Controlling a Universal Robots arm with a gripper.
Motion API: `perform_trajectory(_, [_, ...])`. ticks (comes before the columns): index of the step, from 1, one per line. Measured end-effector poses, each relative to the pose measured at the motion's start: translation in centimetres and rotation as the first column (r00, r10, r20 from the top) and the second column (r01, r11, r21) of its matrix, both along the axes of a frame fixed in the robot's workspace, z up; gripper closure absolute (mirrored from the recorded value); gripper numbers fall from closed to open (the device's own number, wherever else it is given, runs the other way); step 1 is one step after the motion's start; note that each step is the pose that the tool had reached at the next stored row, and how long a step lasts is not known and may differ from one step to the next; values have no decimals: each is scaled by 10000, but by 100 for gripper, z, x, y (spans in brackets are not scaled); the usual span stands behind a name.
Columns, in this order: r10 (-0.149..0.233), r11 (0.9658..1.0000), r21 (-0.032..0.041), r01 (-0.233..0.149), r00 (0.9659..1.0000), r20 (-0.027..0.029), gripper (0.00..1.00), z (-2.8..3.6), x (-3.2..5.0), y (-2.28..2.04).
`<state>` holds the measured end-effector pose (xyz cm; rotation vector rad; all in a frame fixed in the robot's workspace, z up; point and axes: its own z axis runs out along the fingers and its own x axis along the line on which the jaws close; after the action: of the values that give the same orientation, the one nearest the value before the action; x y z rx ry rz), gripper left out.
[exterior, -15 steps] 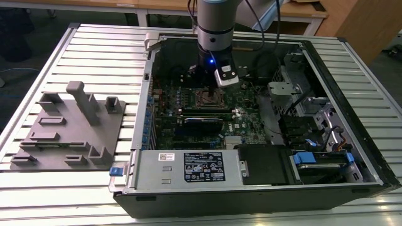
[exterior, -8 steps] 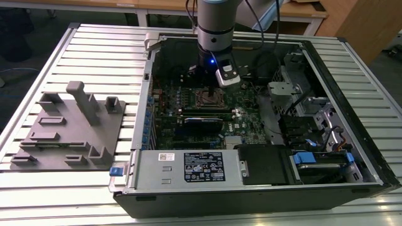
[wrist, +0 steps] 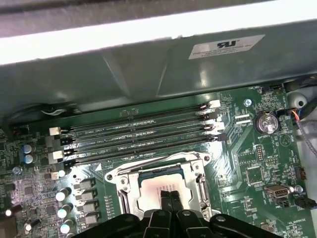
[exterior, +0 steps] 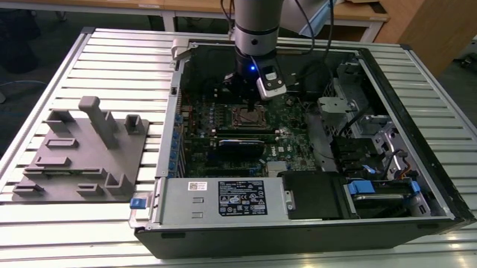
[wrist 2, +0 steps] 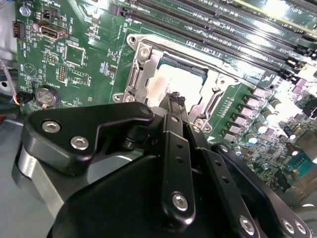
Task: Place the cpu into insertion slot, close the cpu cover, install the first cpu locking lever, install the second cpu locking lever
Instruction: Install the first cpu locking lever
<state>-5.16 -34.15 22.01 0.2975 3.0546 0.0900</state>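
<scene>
At the exterior view's left a grey moulded fixture tray (exterior: 82, 153) lies on the slatted table (exterior: 119, 53), just beside the open computer case (exterior: 417, 139). Further right, inside the case, the green motherboard (exterior: 291, 125) lies flat, and the arm (exterior: 257, 25) comes straight down over it — the gripper (exterior: 249, 103) hangs directly above the insertion slot (exterior: 249, 117), near the long black card (exterior: 242, 146). In both wrist views the cpu (wrist: 158, 184) already sits in the insertion slot, its silver-grey top showing through the window of the cpu cover (wrist: 130, 182), which lies down flat around it. The gripper's fingers (wrist 2: 173, 101) are clenched together with nothing between them, their tips just over the chip's top; whether they touch it I cannot tell. In the first wrist view the long narrow memory slots (wrist: 138, 139) run beside the socket, and a round coin battery (wrist: 266, 121) sits well apart — towards the board's edge.
</scene>
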Motion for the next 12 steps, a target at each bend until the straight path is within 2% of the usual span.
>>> perform_trajectory(4, [1, 10000, -10, -1, 10000, 0, 89, 0, 0, 0])
perform_trajectory(6, [1, 9998, -198, -1, 10000, -1, 89, 1, 0, 0])
perform_trajectory(12, [0, 9998, -214, 0, 10000, -2, 89, 10, 0, -1])
